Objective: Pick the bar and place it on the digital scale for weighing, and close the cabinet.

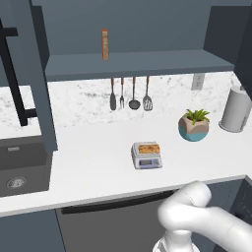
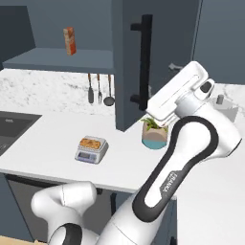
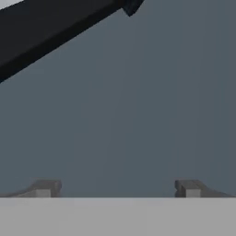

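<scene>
Claw [image 3: 117, 188] tips wide apart, close against cabinet door [image 3: 138, 106], handle [image 3: 50, 32] cut off.

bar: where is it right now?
The bar lies on the digital scale mid-counter, left of the potted plant, in both base views.

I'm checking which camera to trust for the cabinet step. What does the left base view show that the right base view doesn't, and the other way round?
Left base view alone: a spatula among the hanging utensils, a wall outlet and a white canister.

Right base view alone: the arm's hand raised at the open cabinet door, beside its black handle.

Both: the bar lying on the scale, the potted plant, the orange box on the shelf.
</scene>
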Motion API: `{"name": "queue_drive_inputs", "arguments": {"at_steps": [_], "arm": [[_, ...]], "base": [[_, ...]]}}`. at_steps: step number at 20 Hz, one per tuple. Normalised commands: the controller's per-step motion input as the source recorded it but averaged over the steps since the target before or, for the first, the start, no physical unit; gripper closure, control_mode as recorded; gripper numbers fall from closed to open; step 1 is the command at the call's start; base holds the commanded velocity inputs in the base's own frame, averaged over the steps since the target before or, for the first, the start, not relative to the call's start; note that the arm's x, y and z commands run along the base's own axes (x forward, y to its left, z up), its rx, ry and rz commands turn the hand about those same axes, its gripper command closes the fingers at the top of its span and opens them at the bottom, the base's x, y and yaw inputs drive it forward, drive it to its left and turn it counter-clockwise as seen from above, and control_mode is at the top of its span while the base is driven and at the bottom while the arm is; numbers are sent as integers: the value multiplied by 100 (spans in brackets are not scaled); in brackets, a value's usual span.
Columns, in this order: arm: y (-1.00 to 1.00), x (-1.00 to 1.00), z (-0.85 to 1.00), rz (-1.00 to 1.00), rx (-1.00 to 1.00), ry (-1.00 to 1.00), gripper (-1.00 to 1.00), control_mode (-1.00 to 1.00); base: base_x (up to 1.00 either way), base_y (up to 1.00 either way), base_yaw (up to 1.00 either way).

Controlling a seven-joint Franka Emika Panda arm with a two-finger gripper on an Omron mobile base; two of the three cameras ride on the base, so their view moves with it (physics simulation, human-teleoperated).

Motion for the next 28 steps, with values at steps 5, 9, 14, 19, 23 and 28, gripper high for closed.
{"name": "queue_drive_inputs", "arguments": {"at_steps": [5,9,14,19,23,28], "arm": [[100,47,0,19,24,-3,-100,-100],[100,59,6,13,20,-8,-100,-100],[95,78,4,0,5,-11,-100,-100],[59,100,0,0,0,5,-100,-100],[20,89,0,0,0,18,-100,-100],[2,68,0,0,0,14,-100,-100]], "base": [[0,0,0],[0,0,0],[0,0,0],[0,0,0],[0,0,0],[0,0,0]]}}
